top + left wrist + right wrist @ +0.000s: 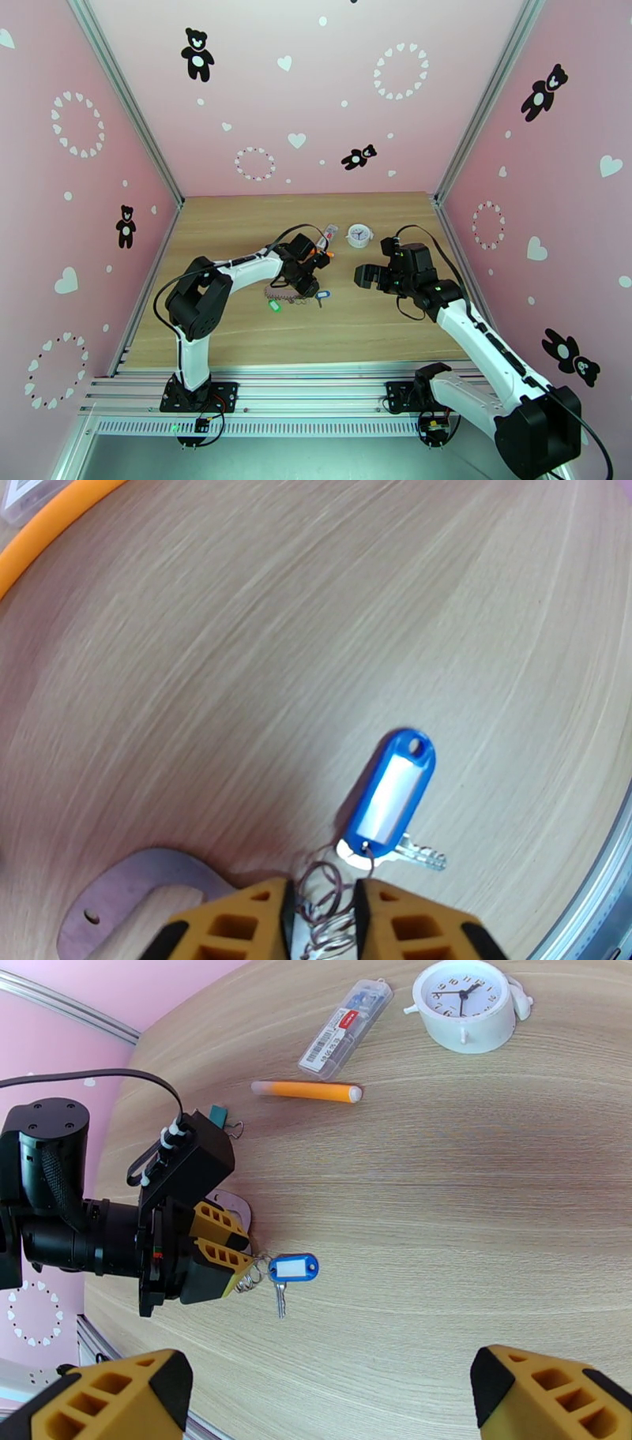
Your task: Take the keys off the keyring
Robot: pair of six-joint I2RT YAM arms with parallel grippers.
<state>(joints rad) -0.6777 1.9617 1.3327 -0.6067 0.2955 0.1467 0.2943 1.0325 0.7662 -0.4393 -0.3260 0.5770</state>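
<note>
**Counter** (379,339): the pale wood surface, walled in pink, that carries everything you work on.

**Arms:** your left arm (237,272) reaches in to mid-counter. Your right arm (474,331) bends in from the right side.

**Right gripper** (370,276): it hangs above the wood, well apart from the keys. Its jaws stand wide with nothing between them.

**Left gripper** (324,890): it lies low over the counter with its jaws drawn narrow, and the wire coils of the keyring sit in the gap. You cannot tell whether the pads already press on the coils.

**Keyring** (288,294): a dull loop lying flat on the counter just in front of the left wrist. Its right end runs in between the left fingers.

**Clock** (464,1003): white and round, standing toward the far edge.

**Clear case** (346,1029) and **orange pen** (308,1090): they lie side by side, near the clock.

**Blue key** (395,796): it rests flat just past the left fingertips. A small ring links its tag to the coils, and the metal blade pokes out beside the tag.

**Green key** (274,305): it lies at the keyring's left end, on the counter.

**Teal trinket** (219,1115): it sits behind the left wrist, partly hidden.
</note>
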